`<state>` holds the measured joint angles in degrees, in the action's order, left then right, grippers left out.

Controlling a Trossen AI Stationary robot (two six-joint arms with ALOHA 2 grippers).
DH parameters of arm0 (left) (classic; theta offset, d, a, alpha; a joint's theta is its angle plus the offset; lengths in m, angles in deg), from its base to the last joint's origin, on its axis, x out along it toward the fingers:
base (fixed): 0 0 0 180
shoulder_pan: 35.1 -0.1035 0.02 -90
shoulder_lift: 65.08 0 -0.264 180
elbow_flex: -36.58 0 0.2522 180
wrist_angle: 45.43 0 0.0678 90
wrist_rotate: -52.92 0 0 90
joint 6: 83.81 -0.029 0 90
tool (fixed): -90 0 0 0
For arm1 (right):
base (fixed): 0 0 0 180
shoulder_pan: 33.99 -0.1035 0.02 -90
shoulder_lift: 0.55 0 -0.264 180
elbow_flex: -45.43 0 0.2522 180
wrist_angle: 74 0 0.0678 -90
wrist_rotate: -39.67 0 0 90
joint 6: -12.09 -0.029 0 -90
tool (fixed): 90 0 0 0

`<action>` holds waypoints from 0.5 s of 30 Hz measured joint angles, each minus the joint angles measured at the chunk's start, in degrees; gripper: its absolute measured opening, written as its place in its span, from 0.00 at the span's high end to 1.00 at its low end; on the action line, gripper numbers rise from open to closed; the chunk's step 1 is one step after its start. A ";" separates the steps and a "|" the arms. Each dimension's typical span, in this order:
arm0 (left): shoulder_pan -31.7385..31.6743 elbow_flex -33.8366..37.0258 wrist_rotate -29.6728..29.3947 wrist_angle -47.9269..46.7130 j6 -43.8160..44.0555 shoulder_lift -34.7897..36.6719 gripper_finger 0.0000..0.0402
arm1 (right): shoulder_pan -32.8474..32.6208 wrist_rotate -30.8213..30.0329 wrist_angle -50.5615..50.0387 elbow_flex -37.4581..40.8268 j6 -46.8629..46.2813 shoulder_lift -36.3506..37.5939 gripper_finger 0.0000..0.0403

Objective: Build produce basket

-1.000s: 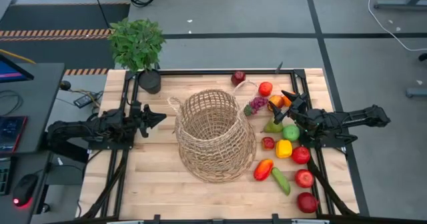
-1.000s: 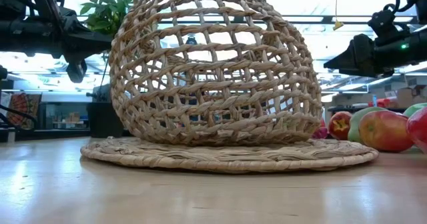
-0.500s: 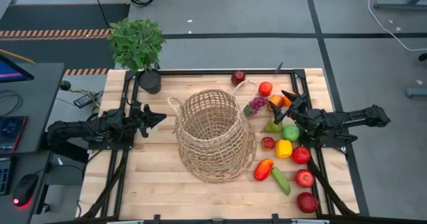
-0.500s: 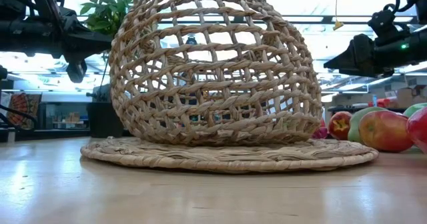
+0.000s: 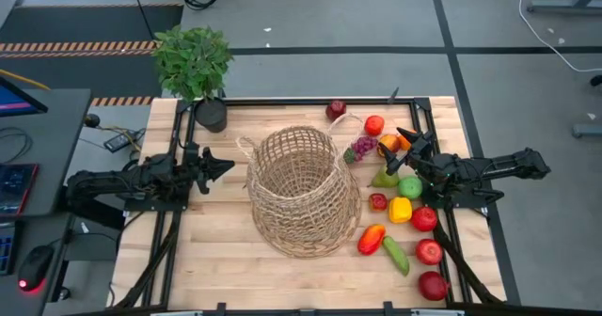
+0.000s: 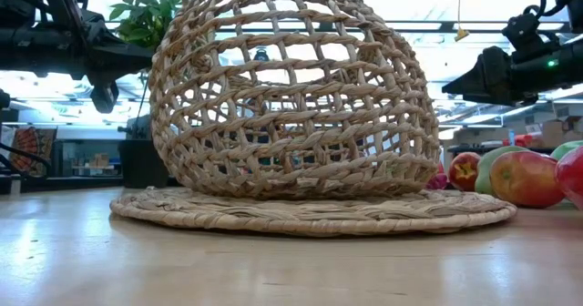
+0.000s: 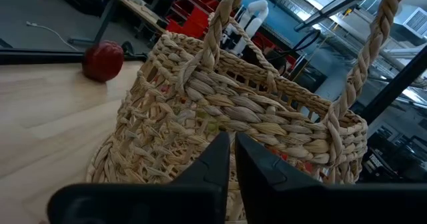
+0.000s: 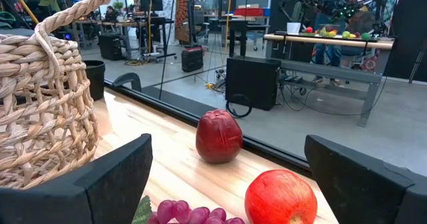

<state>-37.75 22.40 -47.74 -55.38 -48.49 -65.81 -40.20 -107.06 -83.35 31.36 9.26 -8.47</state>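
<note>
Item: basket (image 5: 304, 192), mid-tabletop (image 5: 216, 250), empty; produce (image 5: 404, 213) lay loose on its right. Left claw (image 5: 224, 165) was pinched together beside the basket; right claw (image 5: 406, 139) stood apart over the fruit. You needed one piece centred between the fingers before closing.

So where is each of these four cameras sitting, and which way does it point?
High: overhead, looking straight down on table, basket, fruit and both arms.
Low: at tabletop height, facing the basket; arms enter from above.
Left wrist: on the left arm, facing the basket past its shut jaws.
Right wrist: on the right arm, facing a dark red apple past its open jaws.
All four share the basket; both wrists share that apple.
</note>
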 joint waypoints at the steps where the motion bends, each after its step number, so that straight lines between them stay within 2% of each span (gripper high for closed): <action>1: 0.00 -0.01 -0.02 0.01 0.00 0.00 0.92 | 0.00 0.00 0.00 -0.01 0.00 0.01 0.02; 5: -0.01 0.01 -0.07 0.50 0.34 0.00 0.91 | -0.01 0.00 0.01 0.00 0.00 -0.01 0.02; 11: -0.02 0.01 -3.21 9.40 15.45 0.00 0.93 | -0.01 0.00 -0.01 -0.01 0.00 0.00 0.02; 15: -0.01 0.01 -4.74 10.93 16.91 0.00 0.93 | -0.01 0.00 0.00 -0.02 0.00 0.00 0.02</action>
<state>-37.76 22.41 -52.48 -44.45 -31.57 -65.81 -40.21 -107.06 -83.36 31.33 9.26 -8.46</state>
